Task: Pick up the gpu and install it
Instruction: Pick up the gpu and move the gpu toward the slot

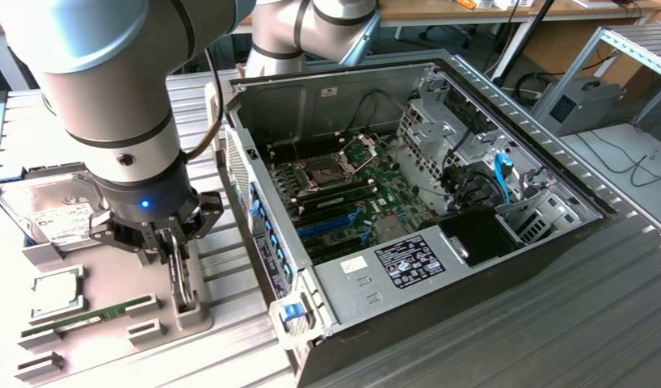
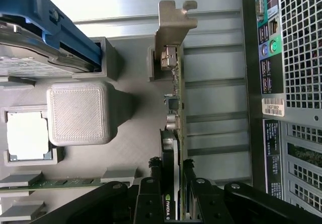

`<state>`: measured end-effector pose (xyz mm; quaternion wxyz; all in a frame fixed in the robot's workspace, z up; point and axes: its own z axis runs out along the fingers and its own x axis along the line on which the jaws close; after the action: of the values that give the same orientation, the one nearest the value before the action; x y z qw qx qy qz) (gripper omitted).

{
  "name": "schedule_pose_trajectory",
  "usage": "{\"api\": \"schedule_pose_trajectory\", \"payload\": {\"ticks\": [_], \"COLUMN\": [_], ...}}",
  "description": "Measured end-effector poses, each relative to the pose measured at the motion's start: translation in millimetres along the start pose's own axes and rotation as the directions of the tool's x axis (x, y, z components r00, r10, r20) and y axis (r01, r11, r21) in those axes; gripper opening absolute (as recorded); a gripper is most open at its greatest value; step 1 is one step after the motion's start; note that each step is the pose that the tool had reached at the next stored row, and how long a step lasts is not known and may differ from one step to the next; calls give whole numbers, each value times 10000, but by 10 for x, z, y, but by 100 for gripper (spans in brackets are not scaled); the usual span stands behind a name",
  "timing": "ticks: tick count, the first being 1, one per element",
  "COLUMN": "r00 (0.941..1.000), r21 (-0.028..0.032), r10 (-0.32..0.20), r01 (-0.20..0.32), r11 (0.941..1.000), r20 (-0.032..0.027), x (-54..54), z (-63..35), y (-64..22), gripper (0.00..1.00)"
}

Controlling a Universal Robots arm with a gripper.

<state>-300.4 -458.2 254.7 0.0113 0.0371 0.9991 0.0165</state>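
Observation:
The gpu (image 1: pixel 183 284) stands on edge in a slot of the grey holder tray (image 1: pixel 107 263), to the exterior view's left of the open computer case (image 1: pixel 439 267). In the wrist view the gpu (image 2: pixel 174 108) appears edge-on, a thin green card with its silver end bracket (image 2: pixel 168 27) at the far end. My gripper (image 1: pixel 171 242) comes straight down over it. The black fingers (image 2: pixel 151 186) sit on both faces of the card, and the gripper (image 2: pixel 171 186) is shut on it. The card's lower edge is hidden in the tray.
On the tray lie a hard drive (image 1: pixel 52 212) in a blue carrier (image 2: pixel 70 32), a CPU (image 1: pixel 56 291) and a RAM stick (image 1: pixel 88 315). The case's rear panel (image 2: pixel 292 83) stands close beside the gpu. The motherboard (image 1: pixel 342 202) lies exposed inside the case.

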Motion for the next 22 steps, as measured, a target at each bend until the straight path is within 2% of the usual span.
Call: {"api": "schedule_pose_trajectory", "payload": {"ticks": [16,22], "r00": [9995,9995], "r21": [-6,-6], "r10": [-323,-323], "r01": [323,323], "r11": [9995,9995], "r20": [-11,-12], "x": [0,-2], "z": [-1,-100], "y": [0,3], "gripper": [27,27]}}
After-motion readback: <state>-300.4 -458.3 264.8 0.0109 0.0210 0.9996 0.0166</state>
